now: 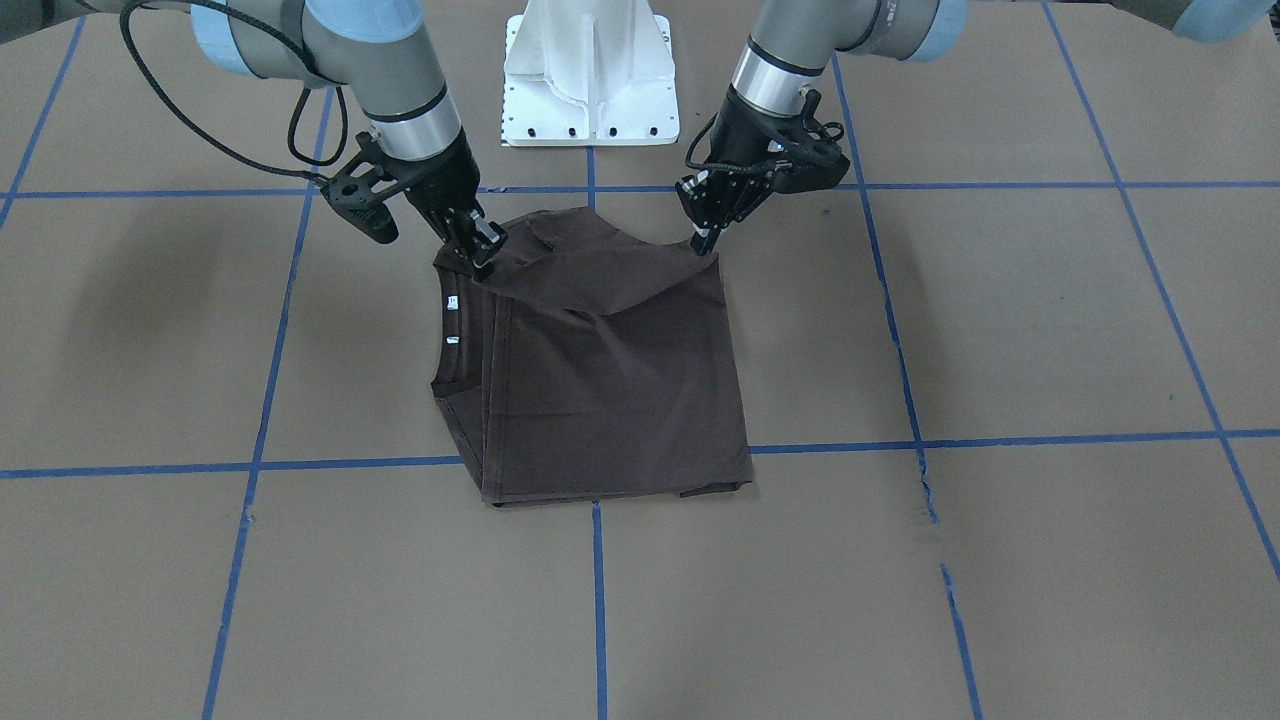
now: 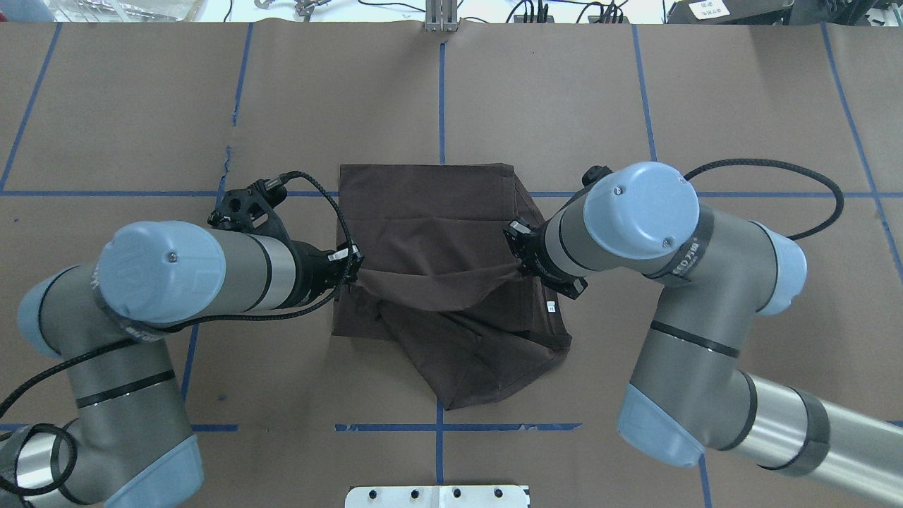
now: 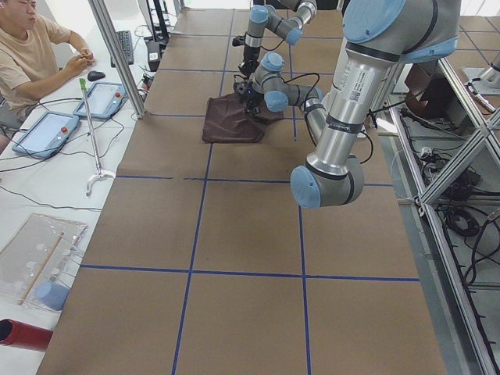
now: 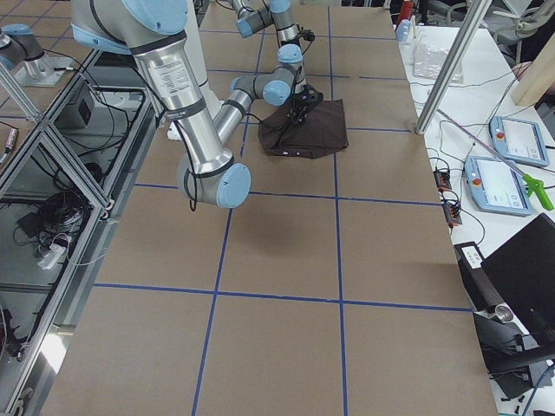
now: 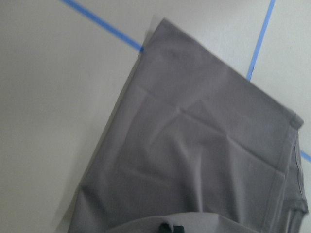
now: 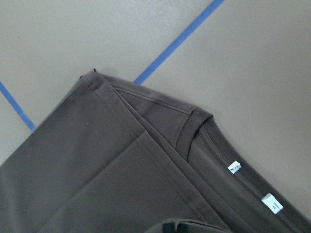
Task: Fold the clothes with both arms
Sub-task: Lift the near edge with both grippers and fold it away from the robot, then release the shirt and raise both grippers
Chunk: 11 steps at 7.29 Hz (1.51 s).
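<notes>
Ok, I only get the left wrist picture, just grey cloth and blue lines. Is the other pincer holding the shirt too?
Observer: Yes. The right pincer is shut on one edge of the shirt.
Operator: And mine?
Observer: The left pincer pinches the opposite corner; the cloth stretches between them.
Operator: Which side is the neck?
Observer: By the right pincer. Two white labels show there.

The plain dark brown T-shirt [image 1: 610,390] carried two small white neck labels [image 6: 234,167]. Blue tape lines [image 1: 1000,440] formed a grid on the tan-brown table [image 1: 1000,320]. The left arm [image 2: 233,271] and right arm [image 2: 705,303] were silver-grey with light blue caps.
</notes>
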Tool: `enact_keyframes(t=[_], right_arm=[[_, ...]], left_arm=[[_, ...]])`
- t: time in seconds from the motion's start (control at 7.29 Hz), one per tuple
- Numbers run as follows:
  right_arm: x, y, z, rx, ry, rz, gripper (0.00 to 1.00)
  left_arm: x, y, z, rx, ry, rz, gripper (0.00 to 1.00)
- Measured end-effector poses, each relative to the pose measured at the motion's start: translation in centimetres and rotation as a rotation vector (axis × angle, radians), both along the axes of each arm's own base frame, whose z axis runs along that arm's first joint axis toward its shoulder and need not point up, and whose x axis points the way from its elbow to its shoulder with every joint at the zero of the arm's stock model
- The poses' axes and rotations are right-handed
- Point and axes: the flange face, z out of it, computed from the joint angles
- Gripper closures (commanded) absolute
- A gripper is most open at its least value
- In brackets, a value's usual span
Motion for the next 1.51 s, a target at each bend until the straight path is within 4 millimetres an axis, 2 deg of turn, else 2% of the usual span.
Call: enact_keyframes(t=[0.14,0.27,0.41,0.55,0.69,0.82,1.1,1.23,1.37,1.51], right_arm=[[-1.0,-3.7,-0.3,-0.007,0.023,0.000,0.99],[-2.3,-7.2,0.0,-0.005,0.040,-0.001,0.69],[-3.5,-10.4,1.3,0.012,0.044,-0.003,0.56],[-4.5,-13.9,2.9,0.037,0.048,-0.009,0.01],[-4.6,-16.7,3.7,0.068,0.055,-0.023,0.00],[-4.4,-18.2,3.8,0.100,0.060,-0.042,0.00],[-2.7,-19.7,1.9,0.135,0.031,-0.055,0.00],[-1.4,-19.5,0.3,0.139,-0.008,-0.064,0.00],[-0.9,-17.7,-0.9,0.133,-0.049,-0.071,0.03],[-1.4,-14.5,-1.7,0.121,-0.086,-0.076,0.31]], left_arm=[[0.6,-3.4,0.8,0.026,-0.014,-0.026,1.00],[1.6,-6.9,2.1,0.050,-0.031,-0.047,0.86],[3.0,-10.4,3.9,0.070,-0.058,-0.060,0.81],[3.9,-14.0,5.6,0.090,-0.081,-0.075,0.24],[3.9,-17.2,7.0,0.119,-0.101,-0.089,0.15],[3.2,-19.2,7.5,0.155,-0.119,-0.094,0.14],[0.8,-21.2,7.0,0.177,-0.104,-0.087,0.14],[-1.1,-21.8,6.2,0.174,-0.074,-0.071,0.14],[-3.5,-21.9,5.5,0.173,-0.041,-0.055,0.15],[-6.2,-21.4,5.8,0.168,-0.010,-0.033,0.15]])
